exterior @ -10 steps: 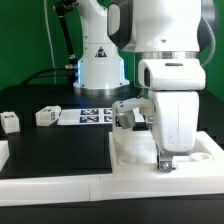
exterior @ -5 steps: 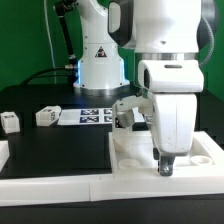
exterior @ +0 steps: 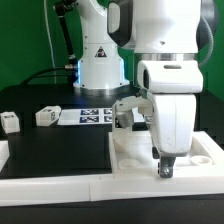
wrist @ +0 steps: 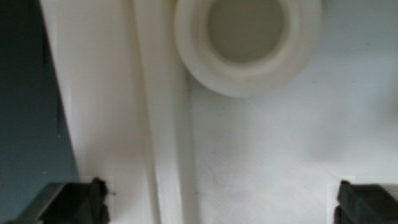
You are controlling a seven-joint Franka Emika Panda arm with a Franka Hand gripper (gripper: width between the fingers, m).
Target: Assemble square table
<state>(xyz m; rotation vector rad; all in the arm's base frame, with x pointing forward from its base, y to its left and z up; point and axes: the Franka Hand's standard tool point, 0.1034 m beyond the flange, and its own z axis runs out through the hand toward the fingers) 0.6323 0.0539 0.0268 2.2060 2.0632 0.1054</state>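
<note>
Gripper [exterior: 165, 169], fingers spread apart, hangs low over tray-like table top [exterior: 128, 158] near its round socket [wrist: 246, 45].

The gripper [exterior: 165, 169] is observed pointing down into the square table top [exterior: 127, 158] at the exterior view's right. One leg block [exterior: 10, 122] and a second leg block [exterior: 46, 116] are recorded left of the marker board [exterior: 90, 116].

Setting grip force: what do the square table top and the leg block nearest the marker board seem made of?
The square table top looks like white moulded plastic, matte to faintly satin: uniform colour, rounded rim, moulded ring. The leg block seems the same white plastic with a dark tag, but is too small to be sure.
</note>
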